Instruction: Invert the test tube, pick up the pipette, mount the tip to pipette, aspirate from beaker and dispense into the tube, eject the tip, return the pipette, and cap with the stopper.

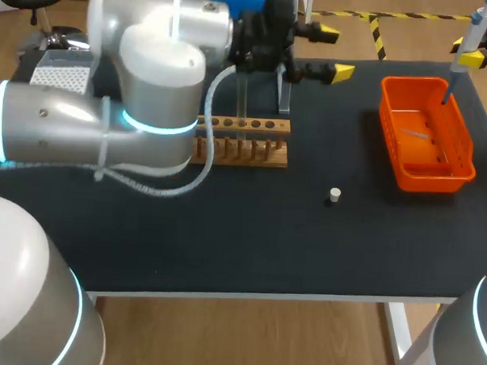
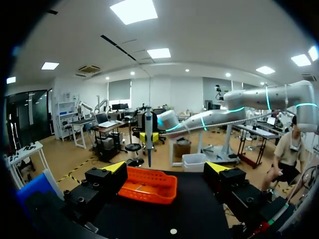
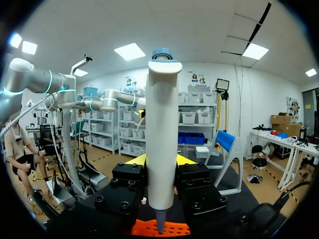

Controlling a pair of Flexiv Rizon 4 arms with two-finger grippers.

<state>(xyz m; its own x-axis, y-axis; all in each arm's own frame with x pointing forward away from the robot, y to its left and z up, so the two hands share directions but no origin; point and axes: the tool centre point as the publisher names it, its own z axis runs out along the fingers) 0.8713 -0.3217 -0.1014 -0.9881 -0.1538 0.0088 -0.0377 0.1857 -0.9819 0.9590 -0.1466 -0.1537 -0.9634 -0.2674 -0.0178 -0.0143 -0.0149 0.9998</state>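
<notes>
White pipette [image 3: 162, 124] in R gripper [image 3: 160, 162].

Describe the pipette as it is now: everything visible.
The pipette is a slim white body, plastic by its look, with a blue cap on top and a grey tapered nose below. It stands upright, clamped between the fingers of the right gripper, which press its lower body from both sides. It hangs above the orange tray at the table's far right, nose pointing down toward it; no contact with the tray shows. Whether a tip is mounted cannot be told.
</notes>
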